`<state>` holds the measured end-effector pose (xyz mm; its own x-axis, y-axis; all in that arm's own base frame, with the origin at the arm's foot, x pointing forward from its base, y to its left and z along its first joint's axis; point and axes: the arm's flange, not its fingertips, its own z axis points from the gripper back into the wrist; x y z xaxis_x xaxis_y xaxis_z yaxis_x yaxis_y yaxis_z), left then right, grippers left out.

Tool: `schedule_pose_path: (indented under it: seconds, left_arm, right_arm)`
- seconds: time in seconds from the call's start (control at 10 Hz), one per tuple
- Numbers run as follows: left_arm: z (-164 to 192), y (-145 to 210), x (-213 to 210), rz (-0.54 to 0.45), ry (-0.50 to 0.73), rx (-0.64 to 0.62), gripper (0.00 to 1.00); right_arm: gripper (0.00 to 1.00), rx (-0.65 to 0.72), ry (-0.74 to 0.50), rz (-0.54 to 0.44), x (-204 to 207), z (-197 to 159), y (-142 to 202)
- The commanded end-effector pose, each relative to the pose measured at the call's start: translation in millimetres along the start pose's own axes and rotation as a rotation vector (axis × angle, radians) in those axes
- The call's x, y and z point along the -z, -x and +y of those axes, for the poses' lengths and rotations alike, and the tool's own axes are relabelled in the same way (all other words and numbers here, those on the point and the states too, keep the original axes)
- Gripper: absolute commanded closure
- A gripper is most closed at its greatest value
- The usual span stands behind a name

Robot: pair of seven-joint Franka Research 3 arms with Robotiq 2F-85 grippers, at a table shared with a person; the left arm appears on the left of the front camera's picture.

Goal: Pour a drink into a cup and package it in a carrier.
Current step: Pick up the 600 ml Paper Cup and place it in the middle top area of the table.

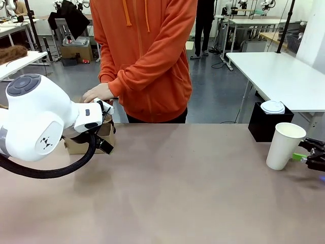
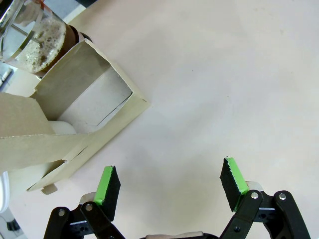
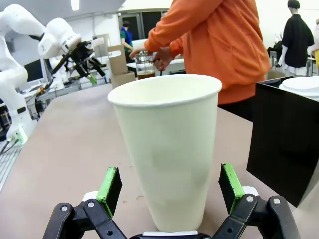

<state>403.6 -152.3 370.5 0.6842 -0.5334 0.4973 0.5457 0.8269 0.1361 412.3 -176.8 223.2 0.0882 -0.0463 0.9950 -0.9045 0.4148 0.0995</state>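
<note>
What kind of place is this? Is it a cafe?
Likely a robot lab, not a cafe: a white robot arm, plain work tables and cables on a grey floor.

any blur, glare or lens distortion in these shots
Front view: even light, no hard shadows, cup crisp. Left wrist view: sharp, pitcher cut off by the corner. Right wrist view: the wide lens makes the near cup loom, and the far room is softer.

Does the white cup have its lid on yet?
No, lid off. The cup stands upright with an open rim; white lids rest on the black box beside it.
</note>
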Motion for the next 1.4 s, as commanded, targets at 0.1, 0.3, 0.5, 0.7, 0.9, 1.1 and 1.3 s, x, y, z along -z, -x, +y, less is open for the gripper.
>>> schedule_pose_path:
  seconds: [0.1,0.3,0.5,0.7,0.9,1.1,1.3]
  left_arm:
    - [0.4,0.3,-0.2,0.0,0.001,-0.001,0.0]
    - [0.4,0.3,-0.2,0.0,0.001,-0.001,0.0]
    - [0.4,0.3,-0.2,0.0,0.001,-0.001,0.0]
    - [0.4,0.3,-0.2,0.0,0.001,-0.001,0.0]
    - [0.4,0.3,-0.2,0.0,0.001,-0.001,0.0]
    - [0.4,0.3,-0.2,0.0,0.001,-0.001,0.0]
    - [0.4,0.3,-0.2,0.0,0.001,-0.001,0.0]
  right_arm:
    - [0.0,-0.021,0.012,-0.026,17.1,6.1,-1.3]
    - [0.0,-0.018,0.012,-0.03,28.6,5.2,-0.4]
    - [0.0,0.01,0.025,-0.05,41.0,2.5,1.9]
    - [0.0,0.022,0.024,-0.042,51.9,-0.5,1.4]
    - [0.0,0.033,0.024,-0.037,62.2,-4.3,2.1]
    - [0.0,0.042,0.024,-0.031,67.5,-6.4,2.5]
    - [0.2,0.182,-0.018,0.03,56.7,-10.4,3.2]
